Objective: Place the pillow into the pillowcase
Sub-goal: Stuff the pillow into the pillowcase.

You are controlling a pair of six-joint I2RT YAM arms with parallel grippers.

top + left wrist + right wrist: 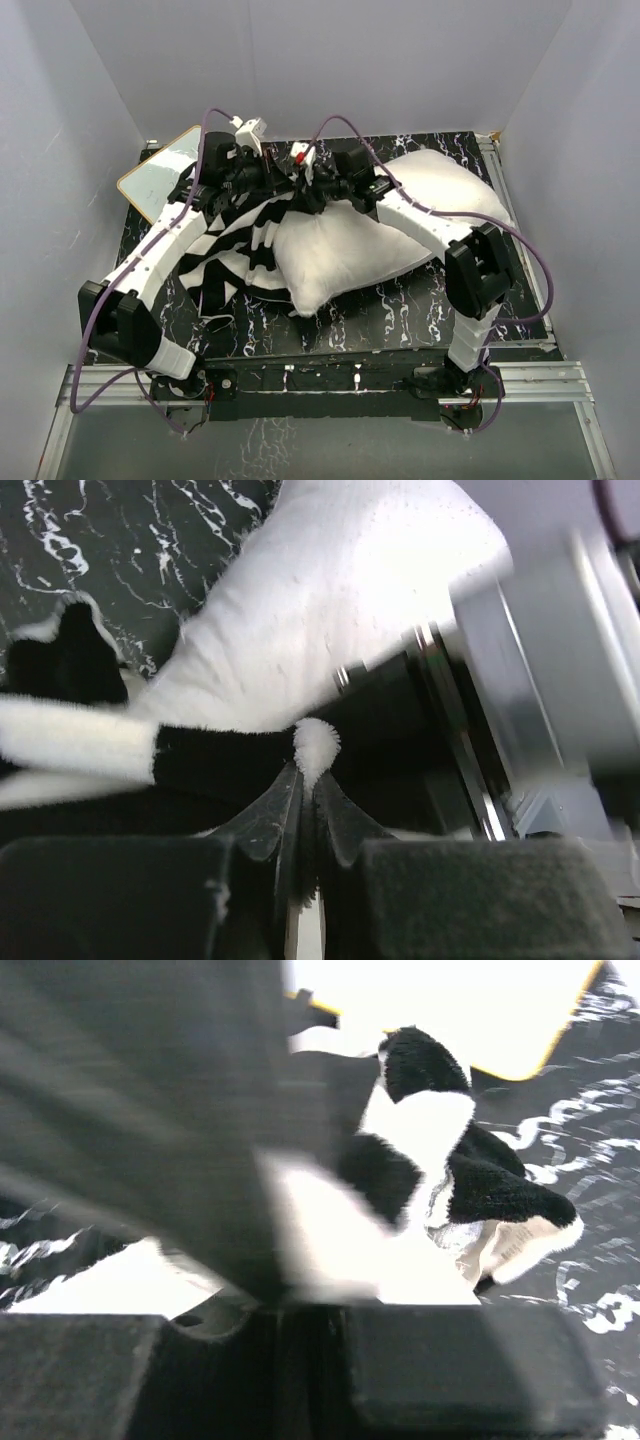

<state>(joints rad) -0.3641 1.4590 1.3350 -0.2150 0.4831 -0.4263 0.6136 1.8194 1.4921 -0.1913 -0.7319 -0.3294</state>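
Since the pillowcase (210, 765) is limp and the pillow (350, 250) soft, the left gripper (305, 780) pinches the case's hem at lower centre; the right gripper (315, 190) is clenched, its hold unclear.

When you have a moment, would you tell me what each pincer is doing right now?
Left pincer: closed on the pillowcase edge.
Right pincer: closed; what it grips, if anything, is too blurred to tell.
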